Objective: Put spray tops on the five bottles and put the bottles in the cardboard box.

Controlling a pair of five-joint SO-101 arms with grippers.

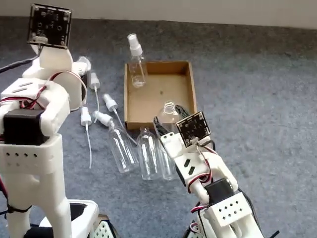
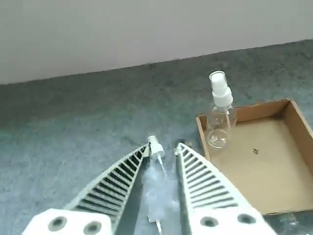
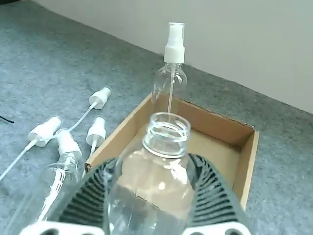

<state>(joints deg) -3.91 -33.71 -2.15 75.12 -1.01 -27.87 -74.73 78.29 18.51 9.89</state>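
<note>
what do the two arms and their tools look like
Both arms are blocky white plastic, the left arm and the right arm, with black motors at the joints and thin red, black and white wires. Each wrist carries a square black circuit board. The left tool has white ribbed triangular fingers; the right tool has dark ribbed ones.

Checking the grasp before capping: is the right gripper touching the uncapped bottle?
Touching. The right wrist view shows the right gripper with its fingers pressed against both sides of the uncapped bottle, no gap.
</note>
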